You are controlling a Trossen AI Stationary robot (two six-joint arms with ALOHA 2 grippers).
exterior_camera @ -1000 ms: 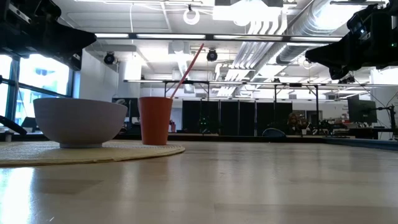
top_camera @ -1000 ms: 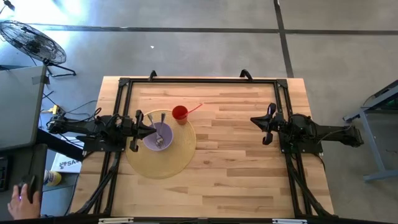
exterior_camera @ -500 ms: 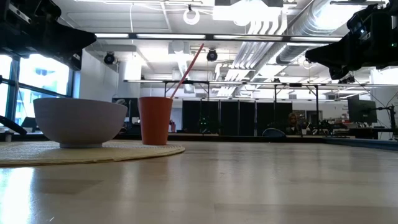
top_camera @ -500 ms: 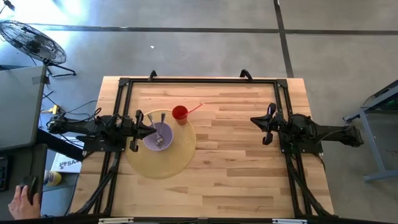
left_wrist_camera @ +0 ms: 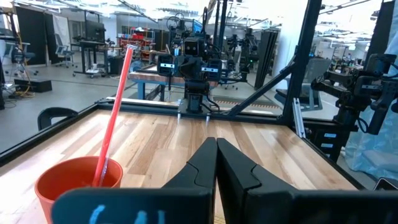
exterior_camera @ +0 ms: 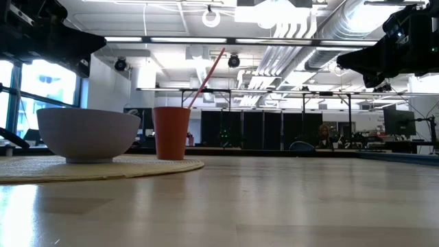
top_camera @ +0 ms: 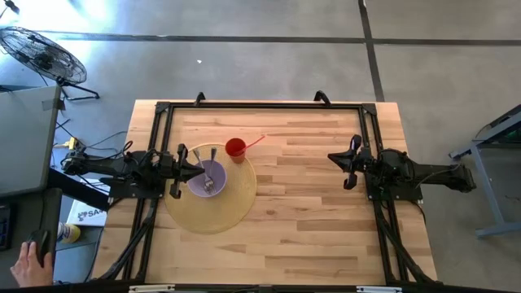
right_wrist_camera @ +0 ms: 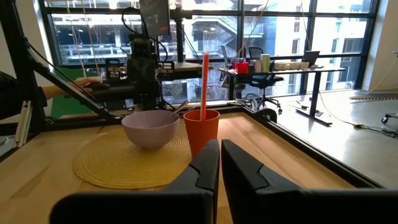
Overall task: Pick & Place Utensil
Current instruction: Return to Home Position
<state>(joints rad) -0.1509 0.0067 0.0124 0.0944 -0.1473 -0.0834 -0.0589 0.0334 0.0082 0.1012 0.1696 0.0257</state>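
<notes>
A purple bowl [top_camera: 213, 175] stands on a round yellow placemat [top_camera: 213, 207] at the table's left. Metal utensils [top_camera: 207, 184] lie inside it, their handles leaning on the far rim [right_wrist_camera: 176, 107]. A red cup [top_camera: 235, 147] with a red straw [left_wrist_camera: 114, 127] stands on the mat's far edge. My left gripper [left_wrist_camera: 216, 149] is shut and hovers above the bowl's left rim [top_camera: 192, 168], touching nothing. My right gripper [right_wrist_camera: 220, 149] is shut and hangs above the table's right half [top_camera: 334, 156], facing the bowl [right_wrist_camera: 150, 126] and cup [right_wrist_camera: 201, 129].
Black frame rails [top_camera: 260, 104] run along the table's far and side edges. Bare wood [top_camera: 301, 203] spreads between the mat and the right arm. A fan [top_camera: 41, 53] and a person's hand [top_camera: 24, 260] show beyond the table's left edge.
</notes>
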